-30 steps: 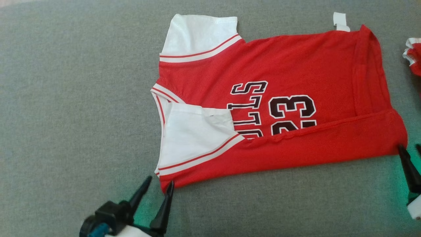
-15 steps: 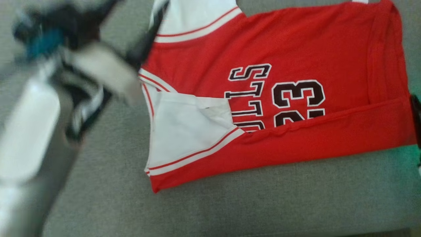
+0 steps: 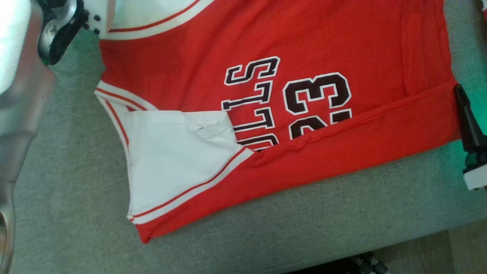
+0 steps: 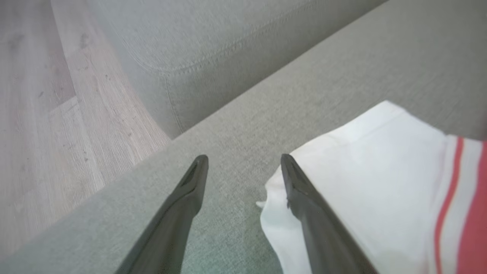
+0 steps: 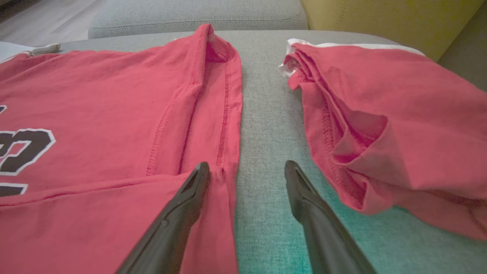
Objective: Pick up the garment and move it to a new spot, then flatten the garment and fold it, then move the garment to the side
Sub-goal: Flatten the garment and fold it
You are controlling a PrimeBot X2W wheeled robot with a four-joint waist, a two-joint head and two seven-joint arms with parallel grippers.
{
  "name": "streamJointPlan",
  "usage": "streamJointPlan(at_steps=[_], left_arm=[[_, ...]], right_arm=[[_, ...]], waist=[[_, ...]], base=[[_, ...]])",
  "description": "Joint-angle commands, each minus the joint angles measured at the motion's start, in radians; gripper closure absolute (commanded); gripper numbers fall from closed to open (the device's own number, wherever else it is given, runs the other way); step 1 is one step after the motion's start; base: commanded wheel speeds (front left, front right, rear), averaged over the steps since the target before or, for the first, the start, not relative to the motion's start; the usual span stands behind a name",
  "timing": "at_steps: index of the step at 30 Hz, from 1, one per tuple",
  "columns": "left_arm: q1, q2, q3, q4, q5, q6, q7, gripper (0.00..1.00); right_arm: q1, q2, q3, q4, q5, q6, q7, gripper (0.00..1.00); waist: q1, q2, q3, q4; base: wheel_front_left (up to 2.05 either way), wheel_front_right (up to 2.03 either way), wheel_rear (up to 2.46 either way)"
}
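1. Left arm: the pale silver forearm (image 3: 19, 95) runs along the 9 to 11 o'clock edge of the head view. Its wrist sits at the 11 o'clock corner of the red short-sleeved cotton jersey with white sleeves and black lettering (image 3: 171, 68).
2. Left gripper (image 4: 243, 161): in the left wrist view the two dark fingers stand apart with nothing between them. One finger is over bare upholstery. The other crosses the edge of a white sleeve (image 4: 380, 171) at 4 o'clock of that view; contact cannot be confirmed.
3. Support surface: the grey woven sofa seat (image 3: 57, 190) carries the jersey. Pale wood floor (image 4: 38, 114) shows at 9 o'clock in the left wrist view.
4. Jersey position: it lies flat on the sofa seat at the centre of the head view, with the neckline toward 9 o'clock and the hem toward 3 o'clock. The long side at 6 o'clock is folded up over the body as a red band, covering the lower part of the lettering. The sleeve on that side lies folded inward at 8 o'clock.
5. Right gripper (image 5: 247, 167): the fingers stand apart and clamp nothing. In the right wrist view one finger is over the hem corner of the jersey, the other over bare sofa seat.
6. Second item: a crumpled red garment with white trim (image 5: 399, 95) lies at 2 o'clock of the right wrist view. It is apart from the jersey, with a strip of bare seat between them. Mustard-yellow upholstery (image 5: 380, 15) stands at 1 o'clock.
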Motion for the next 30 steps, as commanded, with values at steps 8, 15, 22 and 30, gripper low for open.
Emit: streamJointPlan(at_steps=[8,15,22,30], left_arm=[[-0.059,0.077,-0.126,0.041,-0.076,0.002,0.027,0.00],[-0.086,0.101,-0.224,0.022,-0.135,0.002,-0.001,0.45],[-0.146,0.125,-0.301,-0.030,-0.065,0.002,-0.170,1.00],[-0.070,0.140,-0.401,-0.224,-0.110,0.002,-0.151,0.54]], right_arm=[[-0.005,-0.021,0.015,0.010,0.002,-0.001,-0.027,0.00],[-0.022,-0.013,0.020,0.019,-0.006,-0.001,-0.036,0.00],[-0.022,-0.006,0.017,0.034,0.002,-0.001,-0.051,0.00],[0.010,-0.004,-0.008,0.048,0.003,-0.001,-0.055,0.00]], waist=[[-0.0002,0.0001,0.008,-0.005],[-0.0002,0.0001,0.008,0.001],[-0.0002,0.0001,0.003,-0.001],[-0.0002,0.0001,-0.019,0.015]], base=[[0.00,0.00,0.00],[0.00,0.00,0.00],[0.00,0.00,0.00],[0.00,0.00,0.00]])
